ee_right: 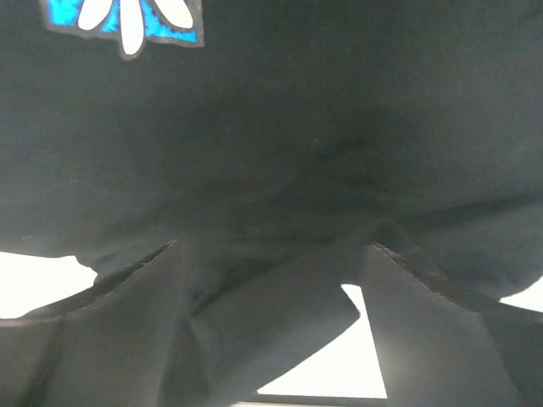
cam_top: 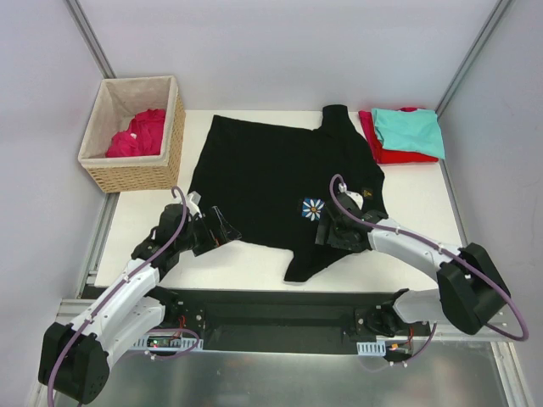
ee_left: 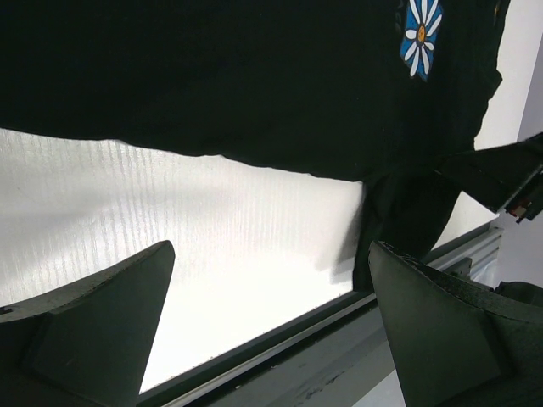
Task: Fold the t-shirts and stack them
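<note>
A large black t-shirt (cam_top: 263, 178) lies spread on the white table, its white-blue flower print (cam_top: 313, 209) near the right side. My left gripper (cam_top: 219, 227) is open at the shirt's near-left hem; in the left wrist view (ee_left: 270, 254) only bare table shows between the fingers, with the shirt (ee_left: 212, 76) beyond. My right gripper (cam_top: 327, 229) rests on the shirt just below the flower. Its fingers stand wide apart (ee_right: 271, 250) with a loose fold of the black cloth (ee_right: 297, 102) lying between them. Red (cam_top: 386, 154) and teal (cam_top: 409, 130) t-shirts lie folded at the back right.
A wicker basket (cam_top: 127, 174) at the back left holds a crimson-pink t-shirt (cam_top: 140, 134). One part of the black shirt (cam_top: 305, 263) reaches toward the table's near edge, where a dark rail (ee_left: 339, 339) runs. Frame posts stand at both back corners.
</note>
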### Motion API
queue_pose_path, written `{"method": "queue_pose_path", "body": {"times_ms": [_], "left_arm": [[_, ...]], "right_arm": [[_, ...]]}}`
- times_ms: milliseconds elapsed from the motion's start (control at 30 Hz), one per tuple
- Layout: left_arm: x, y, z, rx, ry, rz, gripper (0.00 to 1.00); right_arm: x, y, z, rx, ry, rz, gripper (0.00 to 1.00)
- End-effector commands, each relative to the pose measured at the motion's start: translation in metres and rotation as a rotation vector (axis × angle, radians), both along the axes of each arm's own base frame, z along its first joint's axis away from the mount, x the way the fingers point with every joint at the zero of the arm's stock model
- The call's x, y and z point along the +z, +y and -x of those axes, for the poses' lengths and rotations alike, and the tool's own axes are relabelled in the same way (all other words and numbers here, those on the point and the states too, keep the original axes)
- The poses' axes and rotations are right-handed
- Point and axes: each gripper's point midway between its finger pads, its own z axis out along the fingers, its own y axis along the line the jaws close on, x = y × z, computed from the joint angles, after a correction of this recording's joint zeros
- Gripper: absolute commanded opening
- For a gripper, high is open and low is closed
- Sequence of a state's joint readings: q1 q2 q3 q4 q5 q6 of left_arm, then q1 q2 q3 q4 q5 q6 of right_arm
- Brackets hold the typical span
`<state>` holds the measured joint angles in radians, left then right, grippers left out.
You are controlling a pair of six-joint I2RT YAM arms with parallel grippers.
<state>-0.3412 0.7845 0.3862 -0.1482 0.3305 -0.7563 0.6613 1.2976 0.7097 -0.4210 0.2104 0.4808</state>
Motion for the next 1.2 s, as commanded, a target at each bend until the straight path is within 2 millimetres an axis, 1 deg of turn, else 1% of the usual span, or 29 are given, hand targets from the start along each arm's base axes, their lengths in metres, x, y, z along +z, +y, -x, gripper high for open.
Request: {"method": "queue_pose_path", "body": {"times_ms": [0,33,100,133,200,267,333,400,467,500,567,633,667,700,733,767,867,933,967,1000,1167], "left_arm": [[0.000,0.000,-0.003,-0.019,-0.023,-0.021,0.99],[0.000,-0.001,-0.003,-0.021,-0.023,-0.019,0.99],[-0.001,0.000,-0.003,-0.020,-0.024,-0.027,0.99],[-0.002,0.000,-0.003,-0.021,-0.023,-0.026,0.99],[-0.003,0.000,-0.003,-0.018,-0.020,-0.029,0.99],[-0.004,-0.001,-0.004,-0.020,-0.021,-0.029,0.99],[-0.003,-0.002,-0.007,-0.019,-0.025,-0.022,0.99],[-0.003,-0.003,-0.008,-0.020,-0.019,-0.014,0.99],[-0.002,-0.005,-0.008,-0.026,-0.019,-0.006,0.99],[0.000,-0.006,-0.007,-0.030,-0.022,-0.002,0.99],[0.004,-0.007,-0.007,-0.038,-0.037,0.008,0.99],[0.008,-0.008,-0.005,-0.044,-0.049,0.019,0.99],[0.009,-0.009,-0.004,-0.051,-0.050,0.023,0.99],[0.010,-0.010,-0.004,-0.056,-0.051,0.027,0.99],[0.010,-0.010,-0.003,-0.062,-0.051,0.029,0.99],[0.010,-0.011,-0.002,-0.066,-0.046,0.030,0.99],[0.003,-0.010,0.000,-0.066,-0.028,0.022,0.99],[0.000,-0.009,0.001,-0.062,-0.020,0.016,0.99],[-0.001,-0.008,0.001,-0.059,-0.017,0.014,0.99],[-0.001,-0.008,0.000,-0.056,-0.015,0.015,0.99],[-0.001,-0.008,0.002,-0.052,-0.019,0.018,0.99]], "right_arm": [[0.010,0.009,-0.019,0.005,-0.067,0.009,0.89],[0.015,0.009,-0.020,0.006,-0.084,0.011,0.90],[0.035,0.007,-0.020,0.012,-0.151,0.016,0.92],[0.039,0.002,-0.015,0.017,-0.147,0.037,0.92],[0.061,0.001,-0.016,0.032,-0.199,0.039,0.93],[0.069,-0.003,-0.014,0.040,-0.211,0.059,0.94],[0.074,-0.003,-0.016,0.044,-0.218,0.063,0.94],[0.072,0.002,-0.017,0.052,-0.199,0.059,0.94],[0.073,0.006,-0.017,0.056,-0.188,0.045,0.94],[0.074,0.009,-0.015,0.064,-0.180,0.032,0.94],[0.076,0.009,-0.010,0.074,-0.177,0.025,0.94],[0.079,0.007,0.001,0.086,-0.164,0.009,0.94],[0.076,0.006,0.007,0.091,-0.151,0.007,0.94],[0.075,0.008,0.016,0.111,-0.142,-0.006,0.94],[0.077,0.006,0.024,0.107,-0.139,-0.023,0.94],[0.070,0.006,0.035,0.129,-0.122,-0.023,0.94],[0.063,0.008,0.061,0.149,-0.083,-0.050,0.94],[0.049,0.004,0.075,0.156,-0.047,-0.030,0.94],[0.046,0.008,0.084,0.160,-0.036,-0.040,0.94],[0.036,0.005,0.091,0.165,-0.014,-0.025,0.94],[0.018,0.013,0.115,0.202,0.025,-0.007,0.94]]}}
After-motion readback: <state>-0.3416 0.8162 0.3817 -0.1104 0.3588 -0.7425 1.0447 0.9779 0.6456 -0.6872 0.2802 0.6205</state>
